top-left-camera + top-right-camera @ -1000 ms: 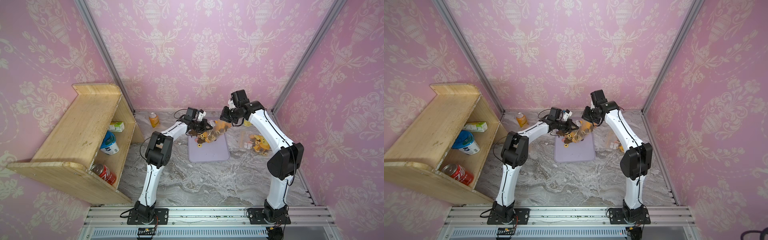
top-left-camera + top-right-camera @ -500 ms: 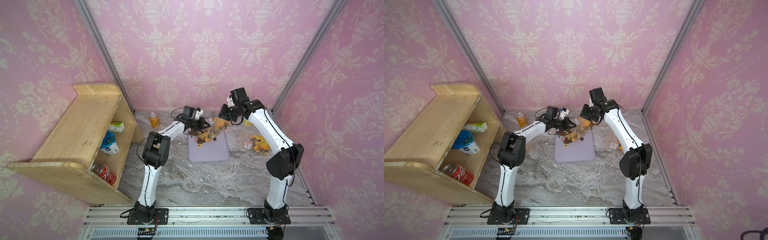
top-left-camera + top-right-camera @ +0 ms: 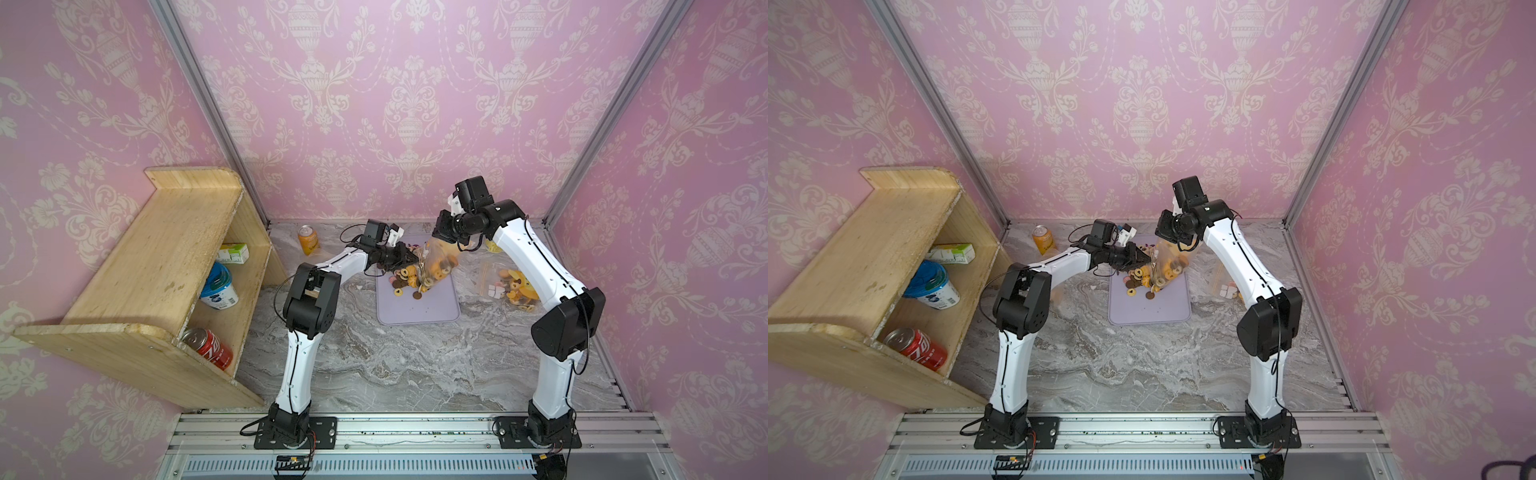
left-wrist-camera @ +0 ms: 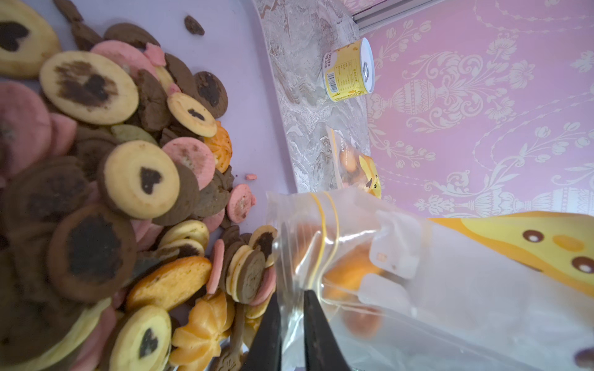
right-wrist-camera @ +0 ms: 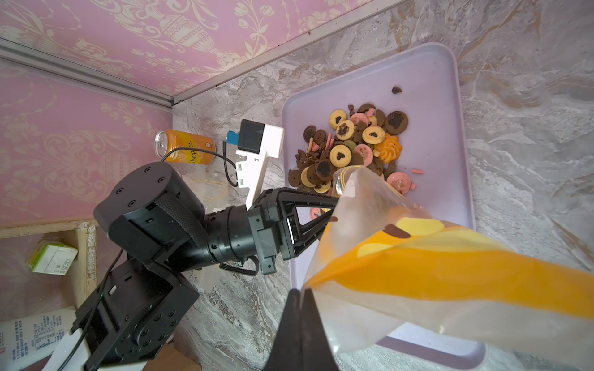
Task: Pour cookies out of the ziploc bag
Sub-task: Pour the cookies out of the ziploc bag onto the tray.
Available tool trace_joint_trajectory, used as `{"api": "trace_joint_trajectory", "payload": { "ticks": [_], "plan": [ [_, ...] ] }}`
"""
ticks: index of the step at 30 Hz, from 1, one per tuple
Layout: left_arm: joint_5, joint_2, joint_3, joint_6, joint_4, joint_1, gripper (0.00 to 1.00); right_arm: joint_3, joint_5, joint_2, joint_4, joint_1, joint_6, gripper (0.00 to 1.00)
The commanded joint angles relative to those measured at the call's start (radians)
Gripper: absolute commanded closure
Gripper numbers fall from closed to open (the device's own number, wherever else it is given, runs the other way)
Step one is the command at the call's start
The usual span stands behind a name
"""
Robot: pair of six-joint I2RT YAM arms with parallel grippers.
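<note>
The right gripper (image 5: 300, 297) is clamped on the raised end of the upturned ziploc bag (image 3: 441, 257). The left gripper (image 4: 292, 308), jaws narrowly parted, straddles the bag's mouth film. Cookies (image 5: 348, 149) heap on the far half of the tray (image 3: 419, 312). The bag's contents look blurred.

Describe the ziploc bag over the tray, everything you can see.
The ziploc bag is clear, crinkled plastic with a yellow-orange cartoon print and two thin yellow zip lines at its mouth. It hangs tilted, mouth down, over the lilac tray, its mouth at the heap of cookies there; some cookies show inside. The right gripper is shut on its raised end. Its rim sits in the left gripper, whose fingers look slightly parted; whether they clamp it is unclear.
</note>
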State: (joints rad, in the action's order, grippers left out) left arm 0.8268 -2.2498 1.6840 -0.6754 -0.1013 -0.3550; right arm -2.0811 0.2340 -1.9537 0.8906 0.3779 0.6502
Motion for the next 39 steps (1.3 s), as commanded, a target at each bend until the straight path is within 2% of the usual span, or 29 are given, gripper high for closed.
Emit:
{"api": "trace_joint_trajectory", "payload": {
  "ticks": [1,10,22,30,39],
  "plan": [
    [0.011,0.051,-0.027,-0.006,0.015,0.011,0.83,0.016,-0.009,0.011,-0.041,0.017,-0.012,1.0],
    [0.014,0.063,-0.046,-0.016,0.035,0.013,0.83,0.027,-0.007,0.016,-0.041,0.033,-0.005,1.0],
    [0.018,0.1,-0.14,-0.033,0.093,0.021,0.84,0.188,0.003,0.073,-0.131,0.037,0.027,1.0],
    [0.014,0.171,-0.206,-0.06,0.13,0.05,0.83,0.188,0.032,0.092,-0.147,0.036,0.046,1.0],
    [0.012,0.234,-0.211,-0.079,0.123,0.077,0.83,0.122,0.064,0.116,-0.15,0.035,0.071,1.0]
  ]
}}
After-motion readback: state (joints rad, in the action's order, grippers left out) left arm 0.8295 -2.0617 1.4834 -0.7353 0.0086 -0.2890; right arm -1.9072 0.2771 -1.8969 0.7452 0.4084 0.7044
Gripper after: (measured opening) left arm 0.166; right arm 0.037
